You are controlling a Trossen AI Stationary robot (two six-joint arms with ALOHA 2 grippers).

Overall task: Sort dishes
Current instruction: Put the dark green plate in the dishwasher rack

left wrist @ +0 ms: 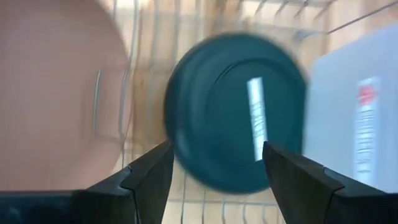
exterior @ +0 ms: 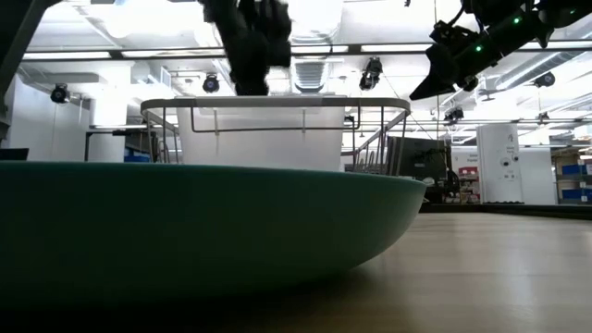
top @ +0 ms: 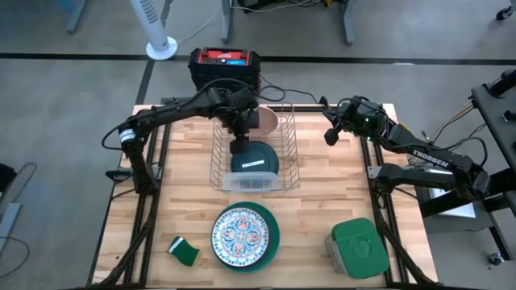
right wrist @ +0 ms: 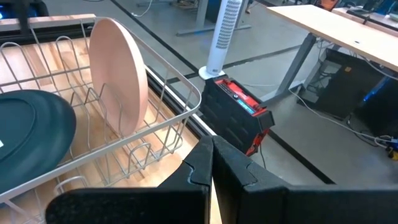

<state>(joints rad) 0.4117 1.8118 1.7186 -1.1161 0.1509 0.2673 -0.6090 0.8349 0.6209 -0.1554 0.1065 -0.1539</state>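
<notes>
Wire dish rack (top: pixel 284 153), at the table's (top: pixel 322 217) far-centre edge, holds two plates.

Salmon-pink plate (right wrist: pixel 118 74): upright on edge in the rack's far slots, plain matte face turned toward the rack's interior.

Dark teal plate (left wrist: pixel 236 112): round, glossy, leaning tilted in the rack's middle, near the white tray (top: pixel 250 182) at the rack's near end.

Ornamented plate (top: pixel 241 234): white with blue-red pattern, lying flat atop the bright teal-green plate (top: pixel 274 234), near the table's front edge.

Left gripper (top: pixel 241 146): above the dark teal plate, fingers apart, not clamping it.

Right gripper (top: pixel 330 135): raised beside the rack's right side, fingers together, empty.
</notes>
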